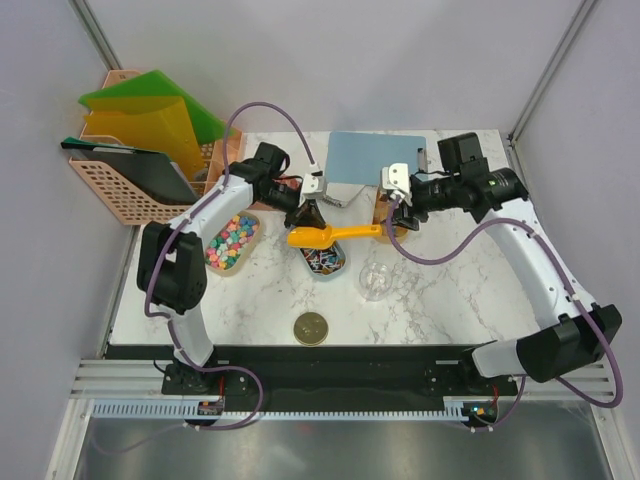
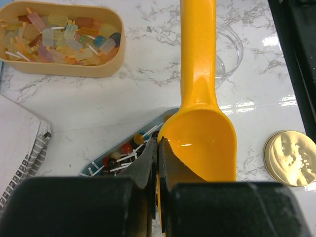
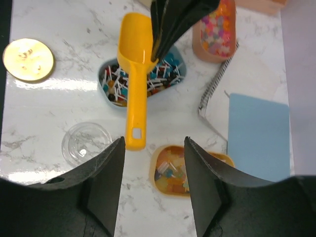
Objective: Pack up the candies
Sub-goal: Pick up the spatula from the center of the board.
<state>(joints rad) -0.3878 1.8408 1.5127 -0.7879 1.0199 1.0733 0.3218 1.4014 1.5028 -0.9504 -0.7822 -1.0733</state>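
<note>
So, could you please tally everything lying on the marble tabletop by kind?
Candy trays: 4
Gold lid: 1
Clear cup: 1
Notebook: 1
Blue board: 1
Total: 8

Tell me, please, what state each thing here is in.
left end effector, shut on the scoop
right end effector, open, empty
scoop, empty, held by its bowl
clear cup, empty, uncovered
gold lid, off, flat on the table
candies, sorted in trays, unpacked
</note>
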